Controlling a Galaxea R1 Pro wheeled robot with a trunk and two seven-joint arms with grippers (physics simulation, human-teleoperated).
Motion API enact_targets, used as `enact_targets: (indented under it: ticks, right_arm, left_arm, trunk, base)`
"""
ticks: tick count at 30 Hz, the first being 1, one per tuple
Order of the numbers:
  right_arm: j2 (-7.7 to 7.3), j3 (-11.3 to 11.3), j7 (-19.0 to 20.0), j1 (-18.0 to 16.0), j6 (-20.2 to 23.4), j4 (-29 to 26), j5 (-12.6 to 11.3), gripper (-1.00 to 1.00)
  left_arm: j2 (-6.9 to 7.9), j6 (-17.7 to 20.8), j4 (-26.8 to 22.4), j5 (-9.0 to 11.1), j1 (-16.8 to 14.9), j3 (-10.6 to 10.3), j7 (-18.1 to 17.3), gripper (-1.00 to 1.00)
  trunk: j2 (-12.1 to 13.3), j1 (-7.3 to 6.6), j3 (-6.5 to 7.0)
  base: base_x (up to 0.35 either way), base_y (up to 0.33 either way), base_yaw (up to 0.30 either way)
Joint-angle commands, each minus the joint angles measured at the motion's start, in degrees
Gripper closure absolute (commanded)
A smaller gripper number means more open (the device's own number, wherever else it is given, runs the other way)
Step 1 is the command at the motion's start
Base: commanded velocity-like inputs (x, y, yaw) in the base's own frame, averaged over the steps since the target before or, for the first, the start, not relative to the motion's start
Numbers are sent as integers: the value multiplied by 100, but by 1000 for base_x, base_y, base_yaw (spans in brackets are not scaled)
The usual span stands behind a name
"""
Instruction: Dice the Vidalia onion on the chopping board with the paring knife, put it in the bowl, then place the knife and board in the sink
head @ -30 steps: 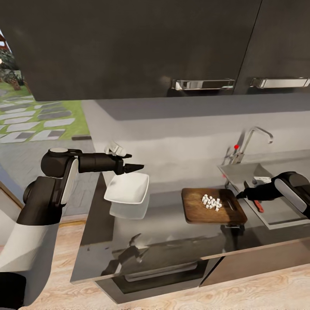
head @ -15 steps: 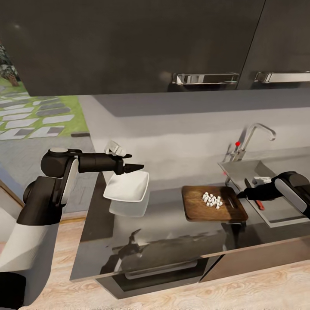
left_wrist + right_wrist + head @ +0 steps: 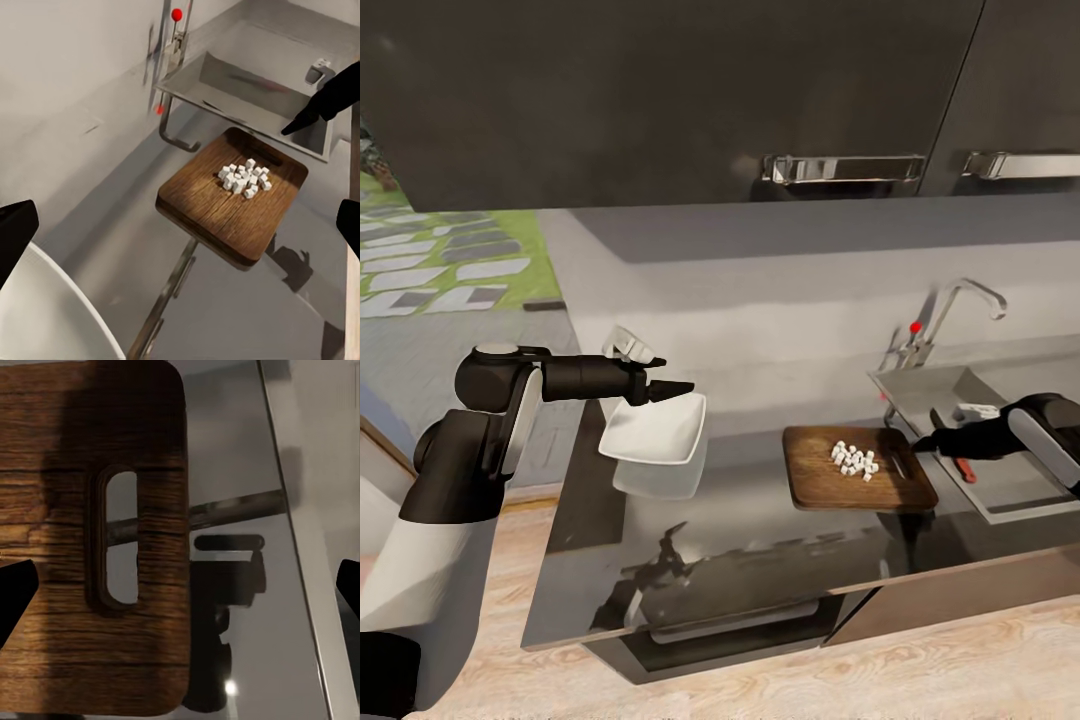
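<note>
The Vidalia onion lies as diced onion [image 3: 854, 461] [image 3: 244, 178], a heap of white cubes on the chopping board [image 3: 830, 490] [image 3: 217, 217] [image 3: 52, 645]. The white bowl [image 3: 655, 432] [image 3: 45, 315] rests on the countertop [image 3: 760, 530] left of the board. My left gripper [image 3: 678, 387] [image 3: 180, 225] hovers open above the bowl's far rim. My right gripper [image 3: 920, 447] [image 3: 180, 589] is open and empty just over the board's slot handle [image 3: 114, 536]. The paring knife [image 3: 963, 468] lies in the sink [image 3: 930, 385] behind my right arm.
A bent chrome tap [image 3: 960, 300] with a red knob [image 3: 915, 327] rises behind the sink. A small white object [image 3: 972, 411] sits in the basin. Dark wall cabinets [image 3: 660, 100] hang overhead. The countertop's left end lies past the bowl, with wood floor below.
The whole picture has shifted a little, so the camera moved. The bowl, the board and the cubes keep their places.
</note>
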Motion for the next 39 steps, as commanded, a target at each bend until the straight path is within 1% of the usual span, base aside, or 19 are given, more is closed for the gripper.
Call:
enact_targets:
  ticks: [1, 7, 16, 18, 26, 32, 39]
  right_arm:
    - [-7, -5, 58, -10, 9, -2, 55, -100]
    - [-12, -99, 56, -10, 12, -2, 55, -100]
    - [-19, -123, 50, -10, 4, -2, 55, -100]
    - [-19, -127, 15, -10, 4, -2, 55, -100]
    - [-28, -131, -341, -10, -3, -2, 54, -100]
    - [-27, -131, -394, -10, -2, -2, 48, -100]
    - [-28, -131, -402, -8, 3, -2, 45, -100]
  left_arm:
    - [2, 39, -4, -27, -7, -2, -35, -100]
    - [-1, 39, -4, -27, -7, -2, -35, -100]
    - [1, 39, -4, -27, -7, -2, -35, -100]
    - [0, 39, -4, -27, -7, -2, -35, -100]
    - [3, 39, -4, -27, -7, -2, -35, -100]
    - [1, 39, -4, -27, -7, -2, -35, -100]
    - [3, 39, -4, -27, -7, -2, -35, -100]
  trunk:
    - [-13, 3, -21]
    - [-13, 3, -72]
    - [-13, 3, -149]
    - [-13, 3, -166]
    - [-13, 3, -235]
    - [-13, 3, -286]
    - [-13, 3, -299]
  base:
    - [0, 0, 0]
    - [0, 0, 0]
    - [0, 0, 0]
    - [0, 0, 0]
    - [0, 0, 0]
    - [0, 0, 0]
    - [0, 0, 0]
